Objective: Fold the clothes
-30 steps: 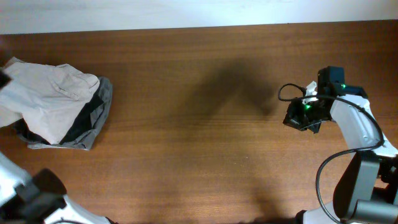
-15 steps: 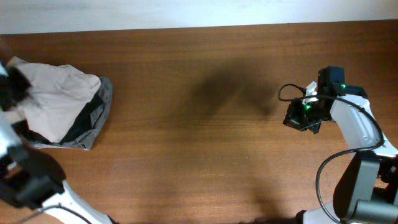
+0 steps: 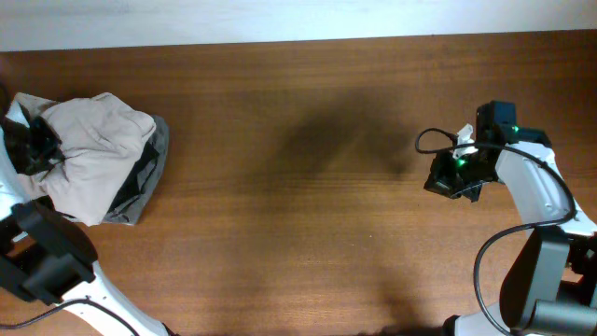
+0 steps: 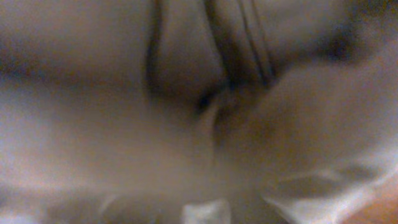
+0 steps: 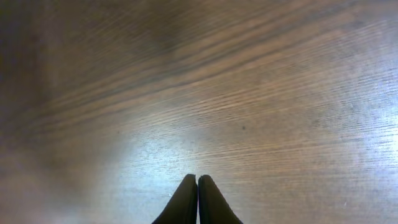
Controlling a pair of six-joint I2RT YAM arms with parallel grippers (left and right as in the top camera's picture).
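Item: beige shorts (image 3: 98, 154), crumpled in a heap at the far left of the table (image 3: 308, 233), lying on top of a black garment (image 3: 131, 182) and a grey garment (image 3: 157, 149), whose edges show along the heap's right and lower sides. Left gripper (image 3: 37, 149): pressed against the heap's left edge. Its wrist camera shows only blurred beige folds at close range, so we cannot tell whether the jaws are parted or clamped on cloth. Right gripper (image 5: 197, 180): well apart on the right above bare wood, with its jaws pressed together and holding nothing. Step in hand, as we judge it: lifting the shorts off the heap and out to open table. To do it well, we would pinch only the beige layer, preferably at the waistband, and draw it toward the centre so that the dark garments stay behind. The right arm can then take the opposite edge to spread it flat. Change noted: a second ago the left arm was higher up, at the heap's left edge. It has since reached in, and the shorts look more bunched. The right arm is unchanged.
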